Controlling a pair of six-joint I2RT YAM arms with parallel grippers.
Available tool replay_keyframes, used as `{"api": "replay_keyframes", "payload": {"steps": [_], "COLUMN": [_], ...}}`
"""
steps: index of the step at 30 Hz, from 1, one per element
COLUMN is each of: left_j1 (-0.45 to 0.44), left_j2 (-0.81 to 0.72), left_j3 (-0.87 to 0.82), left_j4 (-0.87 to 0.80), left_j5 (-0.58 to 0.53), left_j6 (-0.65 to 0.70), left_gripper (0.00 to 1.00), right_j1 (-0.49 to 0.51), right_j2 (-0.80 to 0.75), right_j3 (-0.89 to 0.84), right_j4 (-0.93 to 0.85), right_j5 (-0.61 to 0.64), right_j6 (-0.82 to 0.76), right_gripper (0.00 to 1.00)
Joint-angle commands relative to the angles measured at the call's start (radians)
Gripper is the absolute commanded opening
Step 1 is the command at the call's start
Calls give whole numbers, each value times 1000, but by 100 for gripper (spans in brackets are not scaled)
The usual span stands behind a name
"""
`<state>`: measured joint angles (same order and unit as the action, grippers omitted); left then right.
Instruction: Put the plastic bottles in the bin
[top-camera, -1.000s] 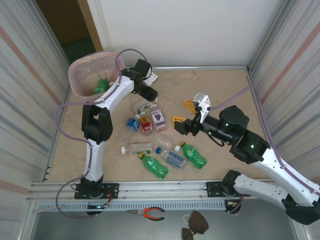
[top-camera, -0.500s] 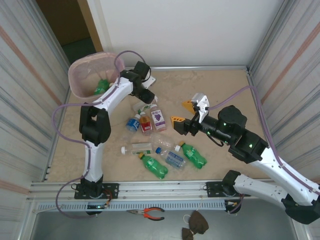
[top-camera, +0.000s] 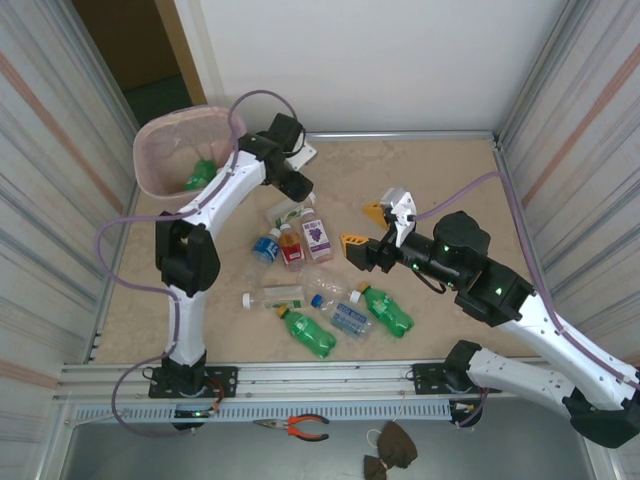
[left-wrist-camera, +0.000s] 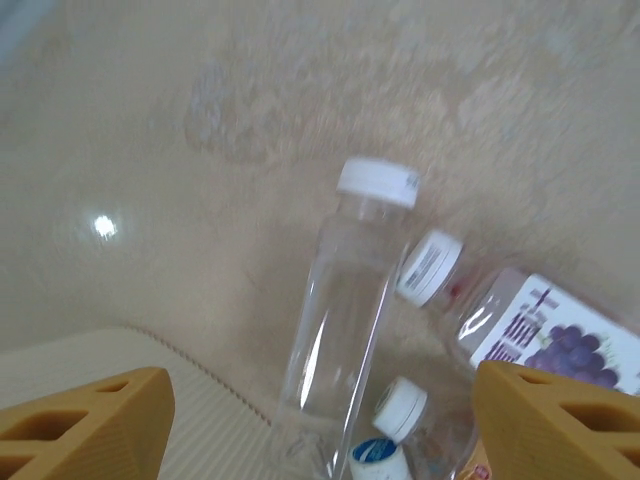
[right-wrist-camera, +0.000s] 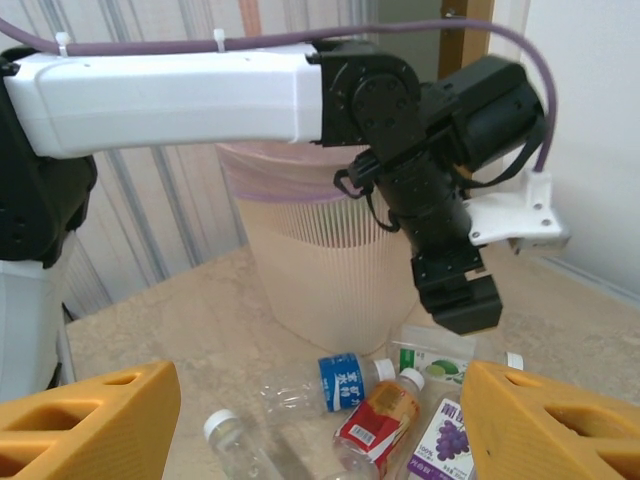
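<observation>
Several plastic bottles lie in the middle of the table: a clear one with a green label, blue-labelled, red-labelled and grape-labelled ones, and two green bottles. The pink mesh bin stands at the far left with a green bottle inside. My left gripper hovers open just above the cluster, over a clear white-capped bottle. My right gripper, orange-fingered and open, hangs right of the cluster and holds nothing.
Nearer me lie a clear white-capped bottle and a crushed blue-labelled one. The bin's ribbed beige wall stands close behind the cluster. Striped curtains close in both sides. Pliers rest below the front rail.
My left gripper has drawn back a little towards the bin and its elbow has swung left. The right gripper has crept slightly left towards the cluster. No bottle has moved.
</observation>
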<state>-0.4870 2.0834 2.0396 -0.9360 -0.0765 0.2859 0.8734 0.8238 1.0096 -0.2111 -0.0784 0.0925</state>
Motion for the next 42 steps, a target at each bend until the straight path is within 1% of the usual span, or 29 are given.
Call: {"api": "replay_keyframes", "payload": {"steps": [1,6,11,21,35,36,42], "left_j1": [-25,-25,-12,37,55,56,61], "left_j2": [82,195,258,289,355,359,379], "left_j3": [110,218,262,215,220,221,230], "left_j4": [-46,-91,-136,-162,-164,-163,-161], "left_j5": [-3,-20,-9,49,144,149,156], "left_j6": [59,84,101,108,128,128,128], "left_gripper": [79,79,79,74,70,69,59], "right_j1": [9,10,8,8,7,8,8], "right_j2": [-24,-44,-54,-23,-3,-4,-11], "right_j3": [-11,-12,-18,-17,-12,-12,-16], "right_j4": [19,-1,-5,13,18,18,13], "right_j5": [10,25,38,26,21,21,25], "right_j6": [-22,-22,-24,-31,-37,-37,-40], "right_gripper": [73,73,73,73,74,74,74]}}
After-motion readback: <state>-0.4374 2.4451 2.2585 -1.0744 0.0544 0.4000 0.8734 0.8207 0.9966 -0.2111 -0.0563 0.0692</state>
